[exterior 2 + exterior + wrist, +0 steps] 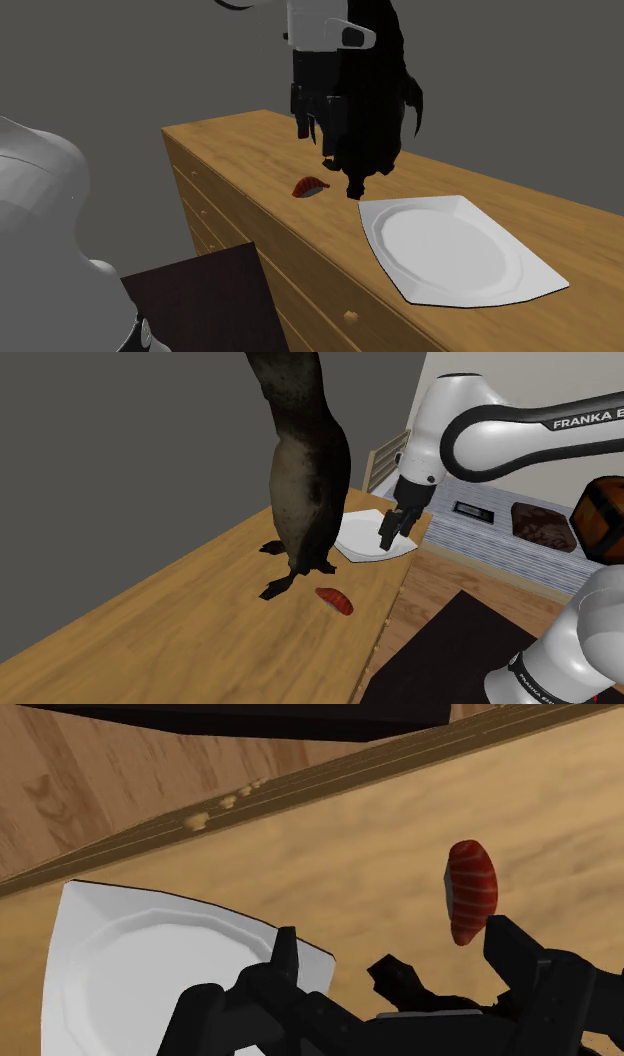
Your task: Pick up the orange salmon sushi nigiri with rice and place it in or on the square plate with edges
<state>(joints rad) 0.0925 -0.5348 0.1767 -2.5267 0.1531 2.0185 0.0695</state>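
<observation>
1. In the shoulder view, the gripper [392,530] is seen hanging over the white square plate [355,547], fingers spread, nothing pinched. The salmon nigiri [335,599] is found on the wooden dresser top [200,612], apart from the plate, toward the view's lower left of the gripper and close to the top's edge. A tall dark figurine [300,472] is stood just beside it.
2. In the second exterior view, the nigiri [310,186] is seen below the gripper [312,125] and to the view's left of the plate [450,250], near the drawer-side edge. The figurine [370,90] is placed right behind.
3. In the wrist view, the nigiri [471,889] is shown outside the gap, just past one fingertip [510,939], on the side away from the plate [130,964]. Its long axis is laid roughly crosswise to the line between the fingers, so no wrist turn is judged needed. A shift away from the plate and then a descent are called for. The figurine's feet are to be cleared.
</observation>
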